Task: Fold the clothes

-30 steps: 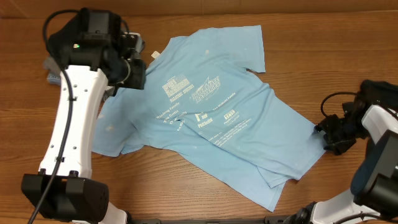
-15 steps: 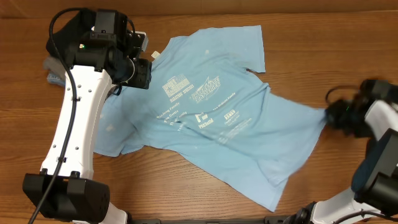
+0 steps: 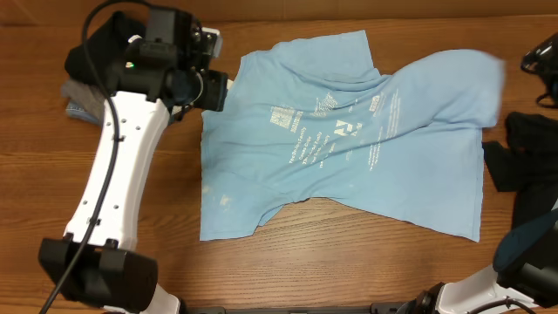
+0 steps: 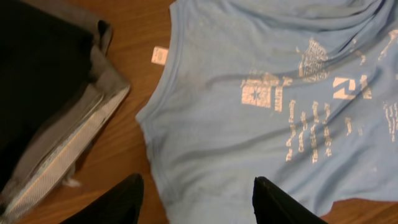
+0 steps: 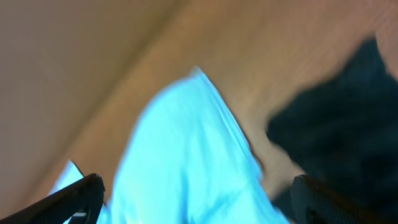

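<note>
The light blue T-shirt [image 3: 349, 148] with white print lies spread over the middle of the table, its right part lifted and blurred near the far right. My left gripper [image 3: 209, 87] hangs open over the shirt's collar edge; in the left wrist view [image 4: 199, 208] the shirt [image 4: 261, 93] lies between the spread fingers. My right gripper [image 3: 542, 65] is at the far right edge, and its fingers are wide apart in the right wrist view [image 5: 199, 199], with blurred blue cloth [image 5: 180, 155] between them. A dark navy garment [image 3: 523, 153] lies at the right, also seen in the right wrist view [image 5: 342, 112].
A pile of dark and grey clothes [image 3: 78, 92] sits at the far left beside the left arm, also showing in the left wrist view [image 4: 50, 93]. A small white tag [image 4: 160, 55] lies on the wood by the collar.
The right gripper swept up and to the far right, dragging the shirt's lower edge with it, so the shirt turned and spread out. The left gripper shifted a little right.
</note>
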Controlling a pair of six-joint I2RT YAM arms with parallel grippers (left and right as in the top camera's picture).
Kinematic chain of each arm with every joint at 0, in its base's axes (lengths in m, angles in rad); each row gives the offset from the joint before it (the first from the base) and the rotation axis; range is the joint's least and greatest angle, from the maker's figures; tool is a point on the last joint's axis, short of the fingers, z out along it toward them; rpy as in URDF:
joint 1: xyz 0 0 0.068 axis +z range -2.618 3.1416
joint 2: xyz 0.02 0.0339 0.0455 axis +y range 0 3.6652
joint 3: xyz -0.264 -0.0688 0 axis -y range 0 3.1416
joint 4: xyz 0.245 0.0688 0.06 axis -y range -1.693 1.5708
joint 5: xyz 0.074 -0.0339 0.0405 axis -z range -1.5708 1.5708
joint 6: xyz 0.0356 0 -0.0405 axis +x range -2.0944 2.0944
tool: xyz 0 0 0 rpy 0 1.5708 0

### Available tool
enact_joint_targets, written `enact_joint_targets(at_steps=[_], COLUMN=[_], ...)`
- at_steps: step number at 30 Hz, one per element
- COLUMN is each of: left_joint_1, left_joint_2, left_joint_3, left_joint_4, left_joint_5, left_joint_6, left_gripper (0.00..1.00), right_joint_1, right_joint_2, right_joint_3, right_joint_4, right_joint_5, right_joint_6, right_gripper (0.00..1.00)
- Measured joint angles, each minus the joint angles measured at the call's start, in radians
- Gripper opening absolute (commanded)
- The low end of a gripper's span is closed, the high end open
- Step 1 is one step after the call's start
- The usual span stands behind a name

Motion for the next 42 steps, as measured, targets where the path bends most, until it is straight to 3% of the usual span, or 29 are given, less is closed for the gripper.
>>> enact_joint_targets(at_steps=[5,11,17,21,22,26,33,37,42], left_joint_1=[-0.032,-0.045,-0.045,-0.045,-0.045,-0.037,0.05,0.164,0.214], left_joint_2=[0.123,0.322,0.473,0.545,0.56,0.58,0.581,0.583,0.581], left_joint_3=[0.002,0.002,0.002,0.002,0.002,0.007,0.024,0.067,0.145], left_joint_4=[0.11,0.316,0.425,0.436,0.437,0.442,0.407,0.356,0.324], left_joint_5=[0.003,0.003,0.003,0.006,0.006,-0.038,-0.194,-0.131,-0.021], left_joint_6=[0.001,0.01,0.01,0.016,0.014,-0.025,-0.21,-0.243,-0.241], left_gripper=[0.56,0.36,0.34,0.07,0.05,0.04,0.04,0.08,0.2], right_joint_1=[0.006,0.049,0.153,0.192,0.197,0.199,0.199,0.187,0.132], right_joint_2=[0.002,0.002,0.002,0.002,0.002,0.002,0.002,0.002,0.002], right_joint_3=[0.0,0.0,0.0,0.0,0.0,-0.023,-0.215,-0.375,-0.527], right_joint_4=[-0.135,-0.284,-0.352,-0.371,-0.378,-0.414,-0.432,-0.362,-0.319], right_joint_5=[-0.055,-0.166,-0.214,-0.229,-0.23,-0.227,-0.106,-0.051,-0.025], right_joint_6=[0.0,-0.02,-0.082,-0.098,-0.1,-0.104,-0.047,0.005,0.036], right_gripper=[1.0,1.0,1.0,1.0,1.0,1.0,1.0,1.0,0.98])
